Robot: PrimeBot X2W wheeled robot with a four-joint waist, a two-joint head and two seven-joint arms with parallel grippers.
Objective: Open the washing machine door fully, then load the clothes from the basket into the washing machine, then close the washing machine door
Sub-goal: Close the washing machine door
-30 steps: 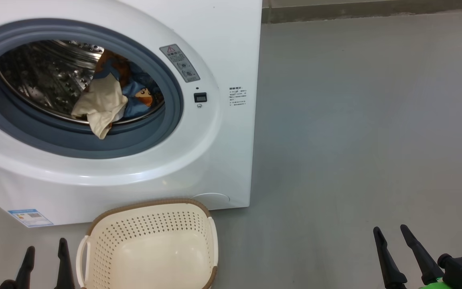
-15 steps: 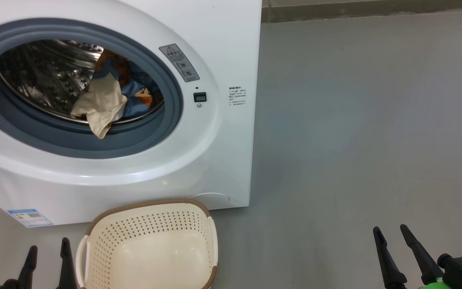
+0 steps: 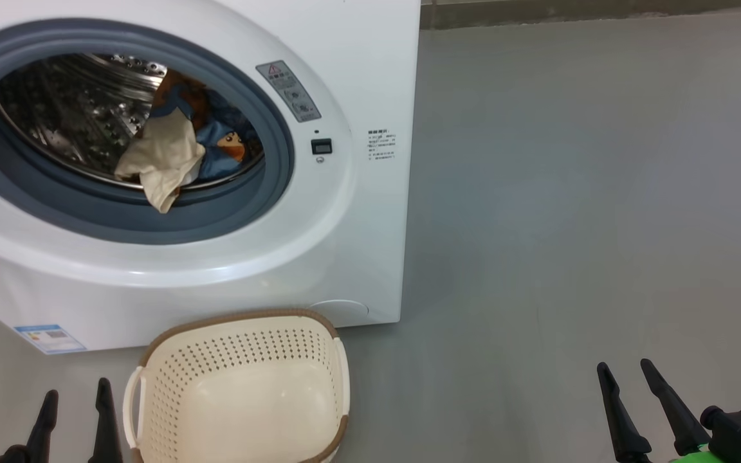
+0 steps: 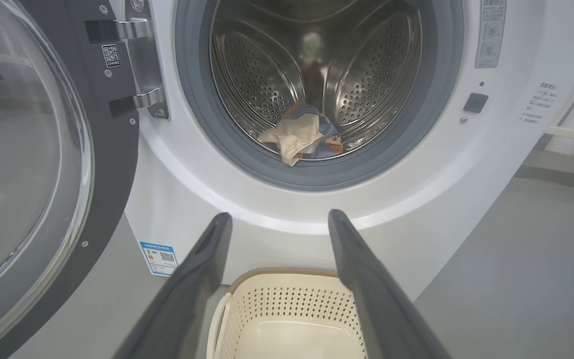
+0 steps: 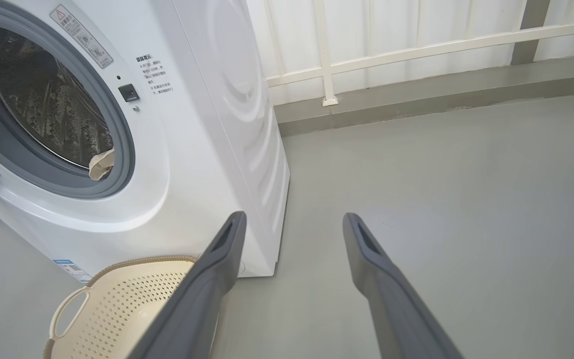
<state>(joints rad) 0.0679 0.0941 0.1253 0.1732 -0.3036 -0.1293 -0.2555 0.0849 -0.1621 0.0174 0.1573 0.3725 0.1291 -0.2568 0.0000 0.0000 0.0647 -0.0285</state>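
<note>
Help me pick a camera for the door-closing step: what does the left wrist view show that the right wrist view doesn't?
The left wrist view adds the glass window of the washing machine door, the blue garment in the drum, and the open left gripper. The right wrist view adds more of the white railing, the side panel of the washing machine and the open right gripper. Both share the drum, the cream garment hanging over its lip, and the empty basket.
</note>
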